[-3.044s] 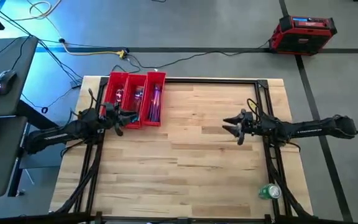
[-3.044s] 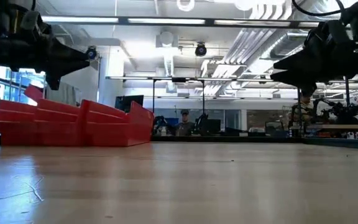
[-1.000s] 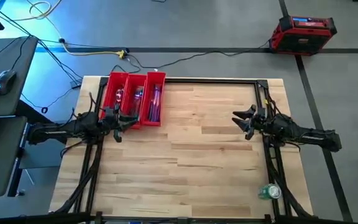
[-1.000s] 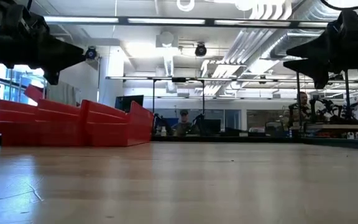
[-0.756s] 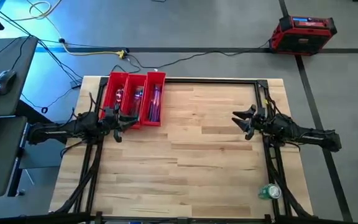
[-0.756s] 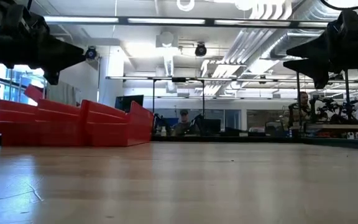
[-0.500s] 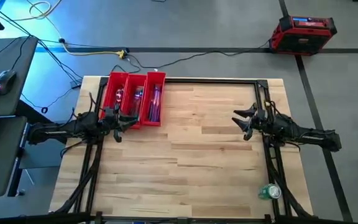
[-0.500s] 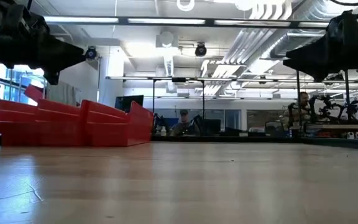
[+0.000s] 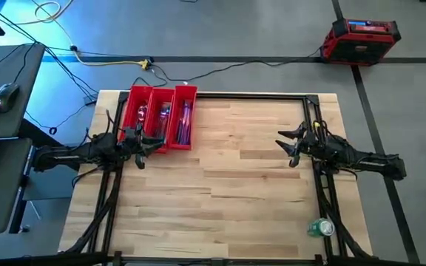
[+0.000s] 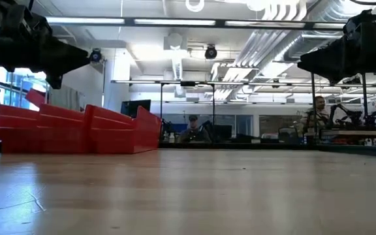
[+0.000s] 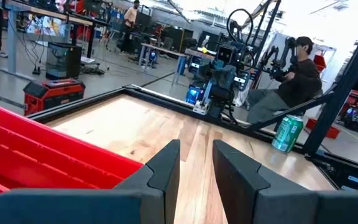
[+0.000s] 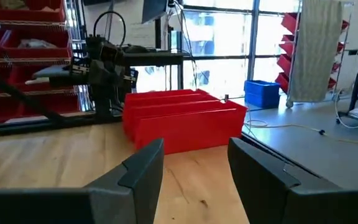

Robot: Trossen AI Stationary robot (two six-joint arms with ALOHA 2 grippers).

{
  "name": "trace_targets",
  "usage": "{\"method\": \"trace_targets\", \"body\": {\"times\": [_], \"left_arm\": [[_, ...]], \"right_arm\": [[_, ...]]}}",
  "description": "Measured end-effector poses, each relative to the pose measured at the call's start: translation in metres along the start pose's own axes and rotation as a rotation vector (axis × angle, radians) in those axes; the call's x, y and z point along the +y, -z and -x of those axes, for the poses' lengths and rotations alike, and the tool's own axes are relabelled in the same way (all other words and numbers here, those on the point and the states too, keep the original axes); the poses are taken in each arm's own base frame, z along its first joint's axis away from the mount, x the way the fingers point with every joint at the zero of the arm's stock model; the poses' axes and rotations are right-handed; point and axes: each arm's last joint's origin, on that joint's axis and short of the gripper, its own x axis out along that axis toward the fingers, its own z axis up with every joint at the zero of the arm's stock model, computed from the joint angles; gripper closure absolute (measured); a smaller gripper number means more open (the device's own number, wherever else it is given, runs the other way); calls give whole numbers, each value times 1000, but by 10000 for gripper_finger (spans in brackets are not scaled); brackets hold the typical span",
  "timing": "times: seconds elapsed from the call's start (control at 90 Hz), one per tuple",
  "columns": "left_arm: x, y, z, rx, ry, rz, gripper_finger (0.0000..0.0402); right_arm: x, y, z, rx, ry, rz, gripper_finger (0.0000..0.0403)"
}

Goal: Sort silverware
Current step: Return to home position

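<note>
I see the silverware (image 9: 184,122) lying inside the red tray (image 9: 182,148), which stands at the far left corner of the table (image 9: 235,192). Iridescent pieces show in all 3 compartments, with the longest purple-blue ones in the right compartment. I cannot tell forks from spoons or knives at this range.

The left gripper (image 9: 154,142) hangs just at the tray's near wall, in front of the left and middle compartments. In the left wrist view its fingers (image 11: 166,168) stand a narrow gap apart with nothing between them.

The right gripper (image 9: 291,145) hovers over the right side of the table, well apart from the tray. Its fingers (image 12: 138,168) are spread wide and hold nothing.

In the low view both arms sit above the board, clear of the surface.

A green can (image 9: 320,227) stands at the table's near right corner. A person (image 11: 297,68) sits beyond the table in the left wrist view.
</note>
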Motion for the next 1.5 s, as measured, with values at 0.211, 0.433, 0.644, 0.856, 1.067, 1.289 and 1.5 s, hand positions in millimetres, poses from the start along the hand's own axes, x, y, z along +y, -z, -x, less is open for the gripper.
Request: {"method": "trace_targets", "body": {"times": [0.211, 0.433, 0.644, 0.856, 1.067, 1.289, 1.5], "left_arm": [[0, 0, 0, 0, 0, -162, 326], [0, 0, 0, 0, 0, -182, 326], [0, 0, 0, 0, 0, -182, 326], [0, 0, 0, 0, 0, -182, 326], [0, 0, 0, 0, 0, -182, 326], [0, 0, 0, 0, 0, -182, 326], [0, 0, 0, 0, 0, -182, 326]], "right_arm": [[0, 0, 0, 0, 0, -4, 234], [0, 0, 0, 0, 0, -4, 234], [0, 0, 0, 0, 0, -4, 234], [0, 0, 0, 0, 0, -4, 234], [0, 0, 0, 0, 0, -4, 234], [0, 0, 0, 0, 0, -4, 234], [0, 0, 0, 0, 0, -4, 234]]}}
